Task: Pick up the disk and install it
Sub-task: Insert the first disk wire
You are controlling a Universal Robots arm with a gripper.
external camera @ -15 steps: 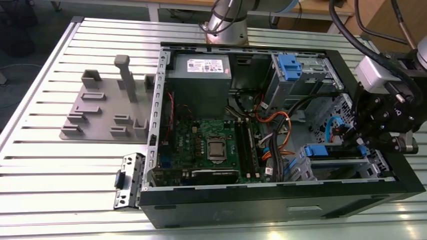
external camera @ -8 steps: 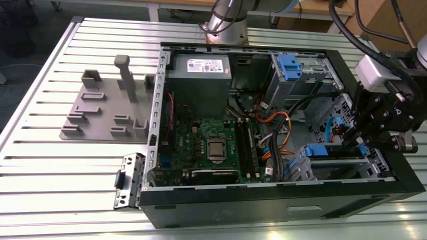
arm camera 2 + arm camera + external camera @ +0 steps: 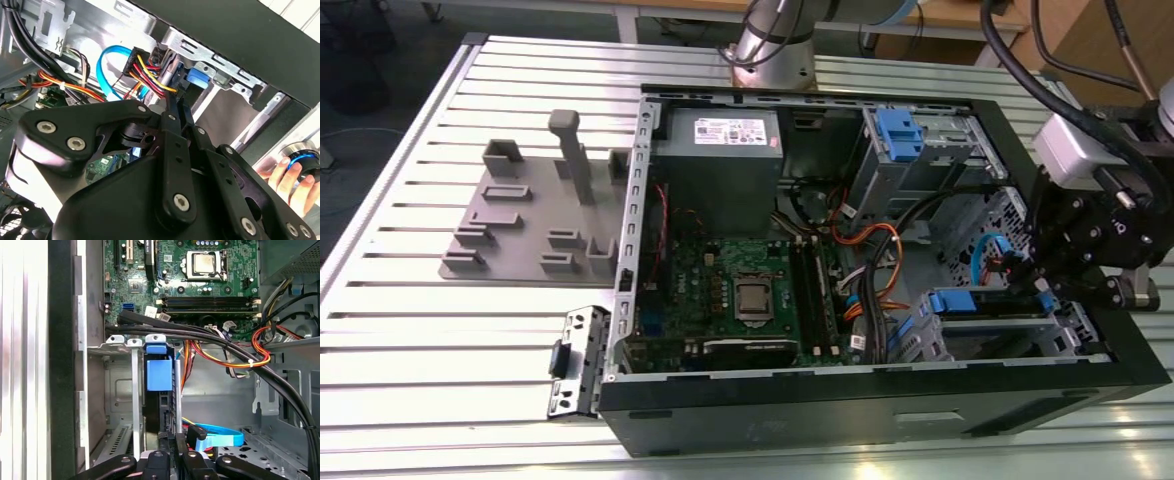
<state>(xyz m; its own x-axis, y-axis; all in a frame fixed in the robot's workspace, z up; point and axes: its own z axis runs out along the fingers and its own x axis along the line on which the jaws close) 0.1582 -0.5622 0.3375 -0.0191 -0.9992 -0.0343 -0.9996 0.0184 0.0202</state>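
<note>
The disk (image 3: 161, 407) stands on edge in the grey drive cage (image 3: 117, 342) at the case's front corner, its bright blue bracket (image 3: 159, 374) toward the motherboard. In the exterior view the bracket's blue (image 3: 971, 301) shows in the cage on the exterior view's right. My black gripper (image 3: 1047, 285) hangs right over it. In the first wrist view the gripper (image 3: 169, 440) has its fingers close together on the disk's near edge. The second wrist view shows the gripper (image 3: 172, 97) reaching to the blue bracket (image 3: 197, 77).
The open computer case (image 3: 854, 395) lies on a slatted metal table (image 3: 400, 330). Inside it are a grey power supply (image 3: 720, 150), a motherboard (image 3: 740, 290), a second cage with a blue latch (image 3: 901, 130) and loose cables (image 3: 881, 260). A grey fixture (image 3: 520, 220) stands beside the case. A hand (image 3: 285, 182) holds a blue-ringed knob.
</note>
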